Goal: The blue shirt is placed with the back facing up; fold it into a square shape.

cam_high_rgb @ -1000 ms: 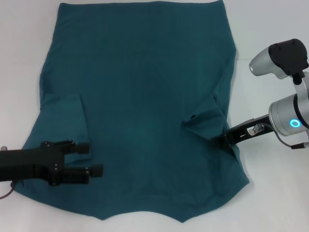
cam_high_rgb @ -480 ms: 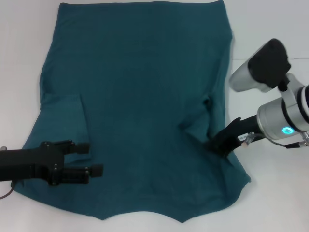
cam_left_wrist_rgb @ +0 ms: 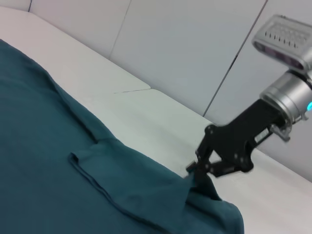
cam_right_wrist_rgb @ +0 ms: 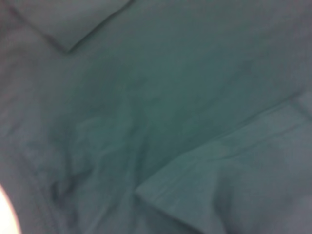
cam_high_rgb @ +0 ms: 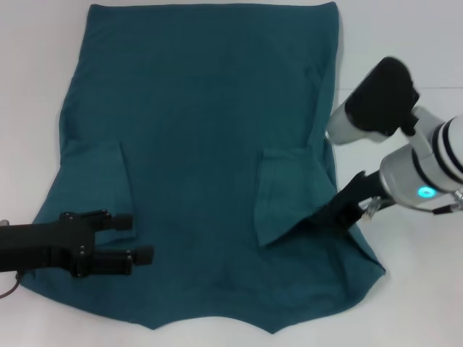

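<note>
- The blue shirt (cam_high_rgb: 202, 144) lies spread, plain back up, over the white tabletop (cam_high_rgb: 405, 50); its hem runs along the far edge and its collar end reaches the near edge.
- The step in hand looks like folding the sleeves inward. The left sleeve (cam_high_rgb: 98, 177) already lies turned in on the body of the shirt, and the right sleeve (cam_high_rgb: 286, 191) is folded over onto the back as a flap, its hem lying near the middle.
- The right gripper (cam_high_rgb: 334, 217) is down at the shirt's right side, near the tabletop's right edge, at the root of that flap. In the left wrist view its dark fingers (cam_left_wrist_rgb: 197, 168) meet a raised ridge of cloth, so it seems to be pinching the fabric; I cannot tell this for certain.
- The left gripper (cam_high_rgb: 137, 237) hovers over the near left part of the shirt, by the near left corner of the tabletop, jaws spread with nothing between them.
- Next, by my judgement, the right sleeve must be laid flat and let go so its crease runs parallel to the shirt's side.
- After that both grippers would need to take one end of the shirt, carry it toward the other, and square it up.
</note>
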`<state>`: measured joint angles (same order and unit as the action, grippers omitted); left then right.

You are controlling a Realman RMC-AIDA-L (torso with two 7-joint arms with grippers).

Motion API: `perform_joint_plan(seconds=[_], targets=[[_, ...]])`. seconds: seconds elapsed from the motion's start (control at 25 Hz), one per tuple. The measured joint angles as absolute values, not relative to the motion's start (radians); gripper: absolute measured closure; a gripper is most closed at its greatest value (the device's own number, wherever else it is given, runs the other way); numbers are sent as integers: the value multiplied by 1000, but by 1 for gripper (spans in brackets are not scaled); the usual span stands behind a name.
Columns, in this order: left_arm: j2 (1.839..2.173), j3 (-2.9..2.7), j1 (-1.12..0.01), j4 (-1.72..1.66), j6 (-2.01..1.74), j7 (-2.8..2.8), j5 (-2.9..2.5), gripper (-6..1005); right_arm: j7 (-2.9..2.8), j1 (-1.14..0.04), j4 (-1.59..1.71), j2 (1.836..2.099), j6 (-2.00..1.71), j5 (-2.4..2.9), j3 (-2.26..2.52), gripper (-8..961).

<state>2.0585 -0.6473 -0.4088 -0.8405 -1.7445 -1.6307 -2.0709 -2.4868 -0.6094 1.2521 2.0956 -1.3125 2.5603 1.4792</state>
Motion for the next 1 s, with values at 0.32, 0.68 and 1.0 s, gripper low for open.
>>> perform_joint_plan(seconds=[0.32, 0.68, 1.0], targets=[[2059, -648, -408, -841, -1740, -1631, -2072, 52, -2542, -616, 1273, 2091, -1356, 2574, 1313, 834], [2059, -648, -404, -841, -1738, -1626, -2072, 53, -2531, -619, 1233, 2088, -1307, 2570, 1077, 449], [2060, -646, -392, -842, -1731, -1629, -2072, 52, -2495, -654, 1053, 2085, -1106, 2566, 1036, 347]])
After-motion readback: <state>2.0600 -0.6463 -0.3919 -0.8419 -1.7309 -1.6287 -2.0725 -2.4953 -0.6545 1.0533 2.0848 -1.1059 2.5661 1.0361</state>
